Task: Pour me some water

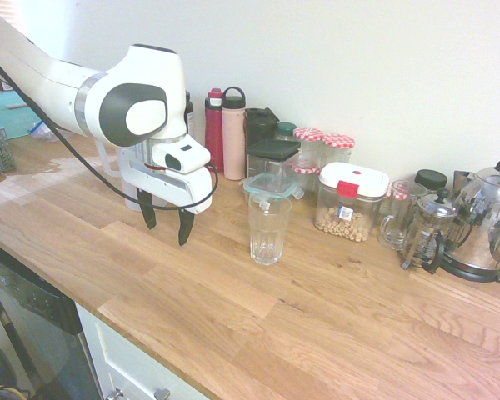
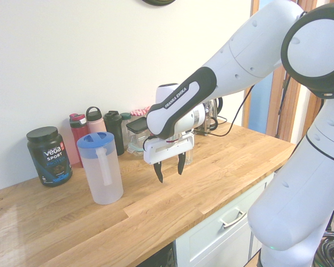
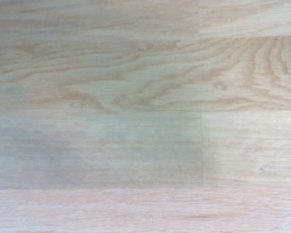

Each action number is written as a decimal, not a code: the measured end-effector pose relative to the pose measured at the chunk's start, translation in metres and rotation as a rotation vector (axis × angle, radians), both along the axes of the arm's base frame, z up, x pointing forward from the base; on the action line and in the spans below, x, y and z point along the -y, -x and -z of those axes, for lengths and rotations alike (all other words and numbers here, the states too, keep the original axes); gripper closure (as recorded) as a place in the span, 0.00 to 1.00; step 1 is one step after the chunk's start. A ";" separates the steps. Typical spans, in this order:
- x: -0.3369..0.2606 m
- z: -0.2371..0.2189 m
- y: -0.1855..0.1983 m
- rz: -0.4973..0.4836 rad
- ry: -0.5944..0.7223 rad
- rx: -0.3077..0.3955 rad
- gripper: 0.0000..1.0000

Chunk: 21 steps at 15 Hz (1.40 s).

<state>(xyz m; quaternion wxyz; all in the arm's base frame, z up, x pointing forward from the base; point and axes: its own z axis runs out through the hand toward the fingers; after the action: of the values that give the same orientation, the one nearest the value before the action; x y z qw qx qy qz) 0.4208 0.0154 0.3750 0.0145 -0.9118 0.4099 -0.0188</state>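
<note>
Nothing has been poured yet: the fingers (image 2: 169, 169) are spread wide and empty above the counter (image 2: 156, 217), the pitcher (image 2: 101, 168) is left untouched on one side, and the empty glass (image 1: 268, 229) on the other.

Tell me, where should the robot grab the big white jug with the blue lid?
Probably by the side handle of the jug. The jug stands upright on the wooden counter and its body looks wide, while the handle is a slim upright bar facing away from the open gripper. Coming in level from that side, the jaws could close across it.
</note>
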 end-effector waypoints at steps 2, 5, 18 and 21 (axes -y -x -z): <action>0.000 0.001 0.000 -0.002 -0.001 -0.004 0.00; -0.006 -0.021 0.003 0.016 -0.028 0.008 0.00; -0.169 -0.185 0.050 0.110 -0.025 0.146 0.00; -0.201 -0.181 0.038 0.069 0.010 0.162 0.00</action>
<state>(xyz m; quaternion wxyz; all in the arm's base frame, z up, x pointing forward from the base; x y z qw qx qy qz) 0.3831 0.2161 0.5559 0.0423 -0.8928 0.4383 -0.0952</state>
